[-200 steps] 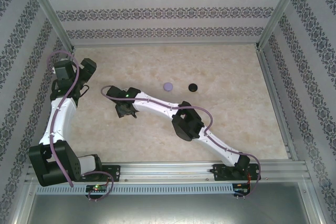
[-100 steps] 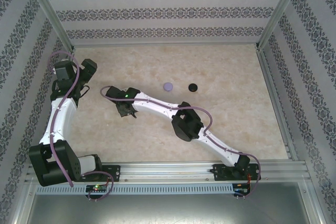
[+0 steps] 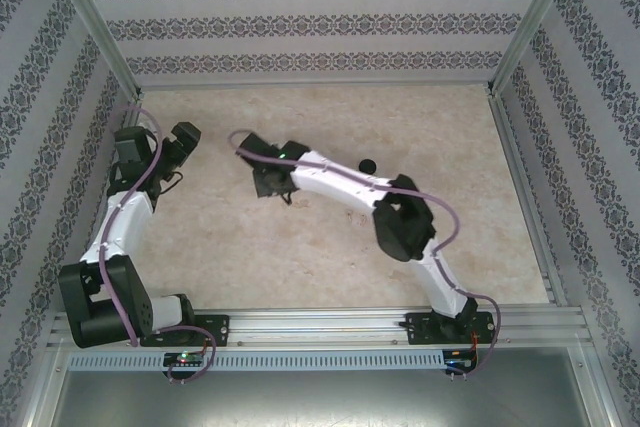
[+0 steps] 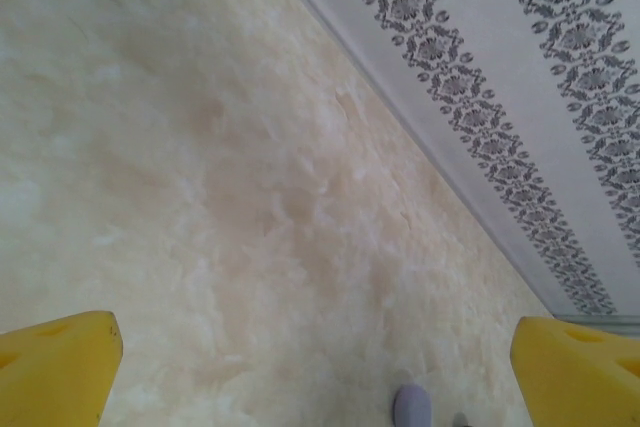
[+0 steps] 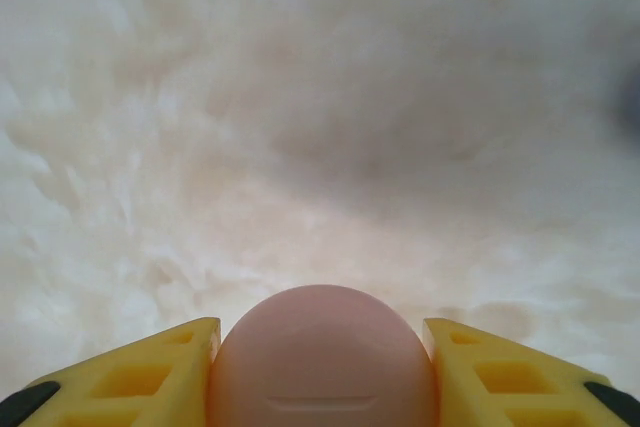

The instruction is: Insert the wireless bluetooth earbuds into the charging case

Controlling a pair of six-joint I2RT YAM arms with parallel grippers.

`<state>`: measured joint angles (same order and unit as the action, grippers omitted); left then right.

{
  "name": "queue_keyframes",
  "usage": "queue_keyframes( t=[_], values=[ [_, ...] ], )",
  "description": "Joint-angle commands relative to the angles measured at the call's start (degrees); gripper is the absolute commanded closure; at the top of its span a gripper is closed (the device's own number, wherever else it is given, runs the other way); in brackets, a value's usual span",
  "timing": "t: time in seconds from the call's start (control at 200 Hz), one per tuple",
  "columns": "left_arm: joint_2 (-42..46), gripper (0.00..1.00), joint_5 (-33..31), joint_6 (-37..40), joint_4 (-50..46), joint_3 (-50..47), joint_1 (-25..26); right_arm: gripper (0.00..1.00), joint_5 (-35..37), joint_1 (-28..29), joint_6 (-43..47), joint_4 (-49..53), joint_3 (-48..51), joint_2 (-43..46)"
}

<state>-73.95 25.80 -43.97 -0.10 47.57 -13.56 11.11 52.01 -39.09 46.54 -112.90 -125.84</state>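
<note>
Not much can be counted as done yet, tbh. The right tool [image 5: 320, 335] is seen clamped on a pale pink round case [image 5: 322, 377], with its yellow fingers [image 5: 150, 372] pressed against both sides, out over the middle-left of the bench [image 3: 300, 267]. A seam line can be made out across the front of that case, so it's judged to be closed, and no earbud is spotted around it in the right wrist view. The left tool [image 4: 315, 337] is held with its fingers wide apart and nothing between them, pointed at bare bench by the patterned wall [image 4: 520, 97]. A tiny purple thing [image 4: 412, 407] is caught at the bottom edge of the left wrist view, just beyond that tool (probably a purple round case, but it's too small and cropped to be called for sure). A black round case [image 3: 368, 164] is left sitting on the bench just behind the right arm [image 3: 340, 179], and whether its lid is up can't be told from above. So nothing is shown seated in any case. The pink one would have to be opened first, and every earbud is judged to be left to pick up and drop in. The pink case is lifted off the bench.
</note>
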Motion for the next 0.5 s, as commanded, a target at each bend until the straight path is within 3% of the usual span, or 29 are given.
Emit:
queue_keyframes(
  t=[0.0, 0.205, 0.495],
  values=[
    [-1.61, 0.0, 3.24, -1.33, 7.97, -2.06, 3.19, 0.64, 0.04, -3.57, -2.8, -4.41, 4.74, 6.85],
    [-5.59, 0.0, 2.95, -0.37, 19.07, -5.28, 13.03, 0.63, -2.74, -11.41, -8.62, -10.88, 14.93, 16.07],
    [-15.82, 0.0, 5.12, -0.88, 51.05, -12.23, 24.37, 0.64, -3.03, -17.81, -24.31, -18.65, 27.36, 23.9]
  ],
)
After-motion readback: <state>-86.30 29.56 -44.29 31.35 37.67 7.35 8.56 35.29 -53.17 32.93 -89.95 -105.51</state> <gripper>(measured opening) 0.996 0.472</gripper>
